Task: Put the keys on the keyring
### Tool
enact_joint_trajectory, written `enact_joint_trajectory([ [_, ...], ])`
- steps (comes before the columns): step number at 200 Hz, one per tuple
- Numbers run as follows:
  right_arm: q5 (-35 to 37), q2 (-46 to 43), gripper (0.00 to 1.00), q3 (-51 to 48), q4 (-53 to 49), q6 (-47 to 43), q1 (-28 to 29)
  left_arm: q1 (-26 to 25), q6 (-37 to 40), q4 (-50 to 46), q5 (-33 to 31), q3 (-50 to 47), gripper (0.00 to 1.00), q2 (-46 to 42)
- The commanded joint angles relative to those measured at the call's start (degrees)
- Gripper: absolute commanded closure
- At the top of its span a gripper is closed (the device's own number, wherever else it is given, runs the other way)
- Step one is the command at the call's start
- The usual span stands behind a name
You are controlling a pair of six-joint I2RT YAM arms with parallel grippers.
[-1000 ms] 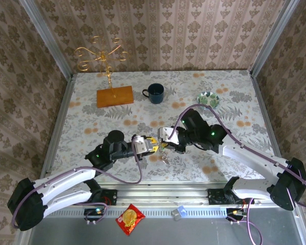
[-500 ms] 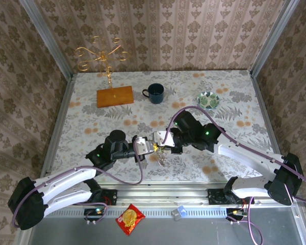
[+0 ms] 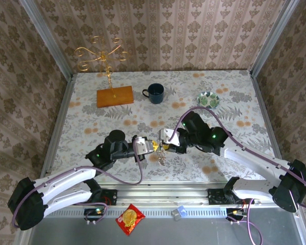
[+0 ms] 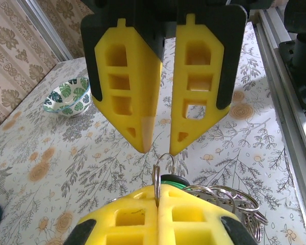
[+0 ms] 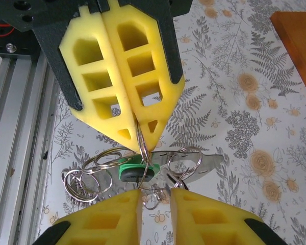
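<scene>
ok so both arms meet nose to nose in the lower middle of the overhead view. the left pincer [image 5: 141, 140] is clamped tight on the keyring [image 4: 156, 179], or at least a thin metal ring i take for it. it's held edge-on so the loop sticks out past the tips toward the other arm. makes sense to me: one arm plays vise and holds the ring steady, and it looks lifted off the surface [image 3: 86, 122], so something can be worked onto it.

the right pincer [image 4: 160, 148] faces it with its jaws a narrow gap apart and nothing pinched between them as far as i can see. the top of the ring sits right at its tips.

in the right wrist view the green-headed key [image 5: 135, 171] hangs just below the left pincer's tips, touching the ring. a flat silver piece [image 5: 199, 162], probably a key blade, runs off to its right, and a tangle of wire rings [image 5: 86, 181] dangles at lower left. can't tell if the green key is actually threaded on or just lying against the ring, too cluttered there.

my guess: threading is partway, and the right pincer needs a bite on the key or the ring's split next. the risk is the bunch swinging or the ring twisting in the grip.

mug [image 3: 155, 93], bowl [image 3: 208, 99], wooden board [image 3: 115, 96] and gold wire stand [image 3: 110, 64] sit well apart toward the top of the frame, out of the way.
</scene>
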Motion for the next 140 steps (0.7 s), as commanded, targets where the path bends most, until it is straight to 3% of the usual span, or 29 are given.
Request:
enact_joint_trajectory([
  [1,-2.4,-0.8,0.77,-0.5,1.7,1.4,0.0,0.0,-1.0,2.8,1.4,0.4,1.00,-1.3],
  [140,-3.3,-3.8,0.71,-2.2,2.2,4.1,-0.6,0.0,-0.8,4.8,-0.7,0.1,1.00,-0.6],
])
